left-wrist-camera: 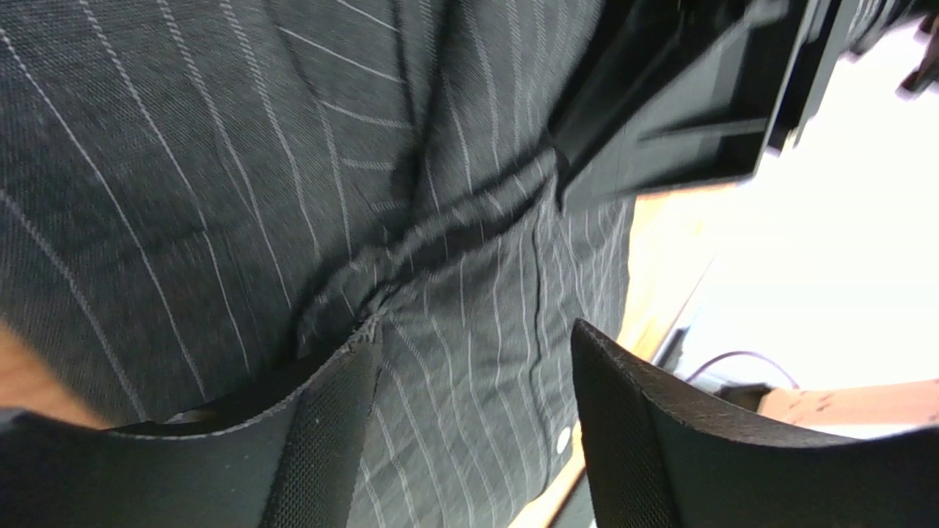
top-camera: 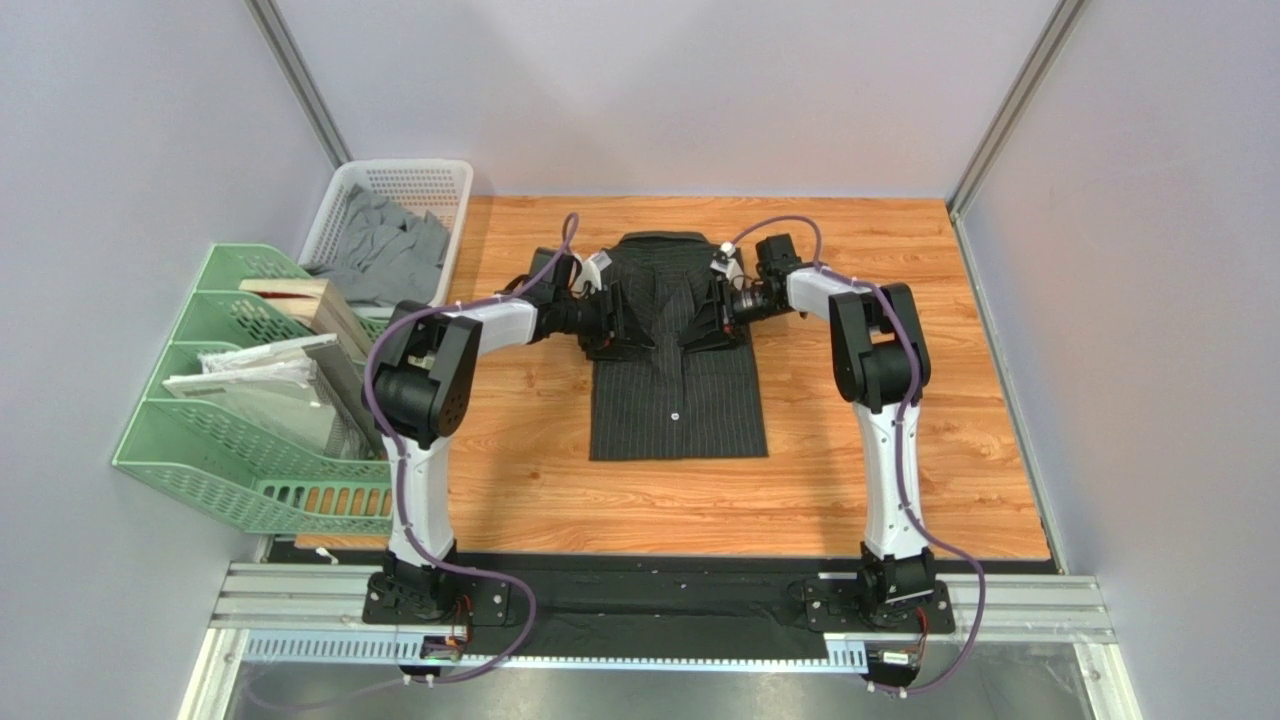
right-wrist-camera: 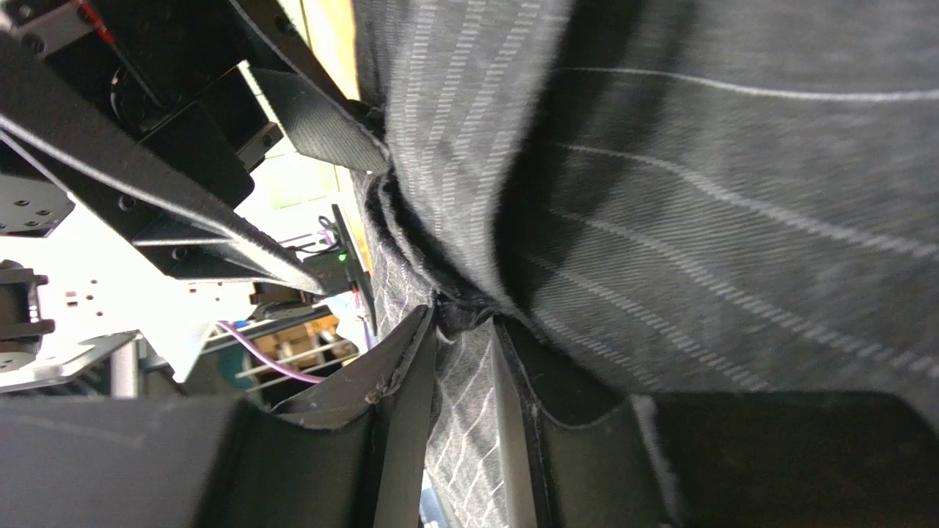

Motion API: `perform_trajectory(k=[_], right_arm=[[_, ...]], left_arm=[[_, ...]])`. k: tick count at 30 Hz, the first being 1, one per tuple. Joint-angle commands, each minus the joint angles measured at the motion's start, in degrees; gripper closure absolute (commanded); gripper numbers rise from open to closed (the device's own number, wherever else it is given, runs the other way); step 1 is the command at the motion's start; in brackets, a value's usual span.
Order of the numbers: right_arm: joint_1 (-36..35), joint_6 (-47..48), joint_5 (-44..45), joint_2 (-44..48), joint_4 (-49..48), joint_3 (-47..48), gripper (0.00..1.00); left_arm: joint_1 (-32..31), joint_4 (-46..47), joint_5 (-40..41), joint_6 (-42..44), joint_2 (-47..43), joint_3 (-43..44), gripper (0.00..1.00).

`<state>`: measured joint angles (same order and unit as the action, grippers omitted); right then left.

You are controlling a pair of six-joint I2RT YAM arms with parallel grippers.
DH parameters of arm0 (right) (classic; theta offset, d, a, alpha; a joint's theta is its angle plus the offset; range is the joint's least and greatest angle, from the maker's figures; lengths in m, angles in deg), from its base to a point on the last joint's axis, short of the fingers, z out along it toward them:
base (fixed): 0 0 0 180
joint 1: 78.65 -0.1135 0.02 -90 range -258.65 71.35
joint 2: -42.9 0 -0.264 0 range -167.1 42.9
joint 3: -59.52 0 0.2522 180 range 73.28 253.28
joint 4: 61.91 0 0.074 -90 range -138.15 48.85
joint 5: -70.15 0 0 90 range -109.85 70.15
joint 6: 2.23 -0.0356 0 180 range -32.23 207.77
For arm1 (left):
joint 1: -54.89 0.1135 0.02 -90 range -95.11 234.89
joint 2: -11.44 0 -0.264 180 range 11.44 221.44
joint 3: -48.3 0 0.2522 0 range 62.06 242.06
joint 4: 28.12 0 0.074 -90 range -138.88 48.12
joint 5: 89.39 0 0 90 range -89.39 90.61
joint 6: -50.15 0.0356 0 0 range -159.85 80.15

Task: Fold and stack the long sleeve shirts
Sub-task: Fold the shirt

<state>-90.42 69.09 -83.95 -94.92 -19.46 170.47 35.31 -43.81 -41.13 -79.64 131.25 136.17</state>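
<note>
Top external view: over the far half of the shirt [top-camera: 679, 398], right gripper [right-wrist-camera: 463, 352] pinches a fold, left gripper [left-wrist-camera: 474, 374] gapes astride fabric; matching grips look essential before folding.

Soft, matt woven cloth, finely pinstriped, for the shirt [top-camera: 676, 393]; smooth wood-grain counter [top-camera: 936, 458]; matt black, finely textured plastic fingers [left-wrist-camera: 683, 440]; white plastic lattice basket [top-camera: 403, 183]; pale green plastic rack [top-camera: 211, 443].

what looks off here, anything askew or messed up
Only the pinstriped shirt: its fabric is bunched into folds across the chest, where the left gripper and right gripper meet it. Lower half lies flat.
</note>
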Motion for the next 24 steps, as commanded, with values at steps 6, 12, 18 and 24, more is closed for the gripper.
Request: perform_trajectory(k=[6,12,18,24], right_arm=[[0.3,9.6,-0.6,16.1,4.7,2.7,0.66],[-2.4,18.4,1.8,18.0,12.2,1.8,0.74],[-4.6,22.0,-1.0,9.3,14.3,4.2,0.77],[-4.5,27.9,3.2,1.1,19.1,9.2,0.79]], left_arm=[[-2.5,-15.7,8.2,37.3,-21.4,-1.9,0.27],[-16.2,-20.5,23.9,63.2,-33.5,-10.5,0.35],[-31.7,-13.7,34.7,71.3,-36.4,-18.3,0.36],[-42.1,-7.4,39.4,71.9,-31.9,-20.3,0.36]])
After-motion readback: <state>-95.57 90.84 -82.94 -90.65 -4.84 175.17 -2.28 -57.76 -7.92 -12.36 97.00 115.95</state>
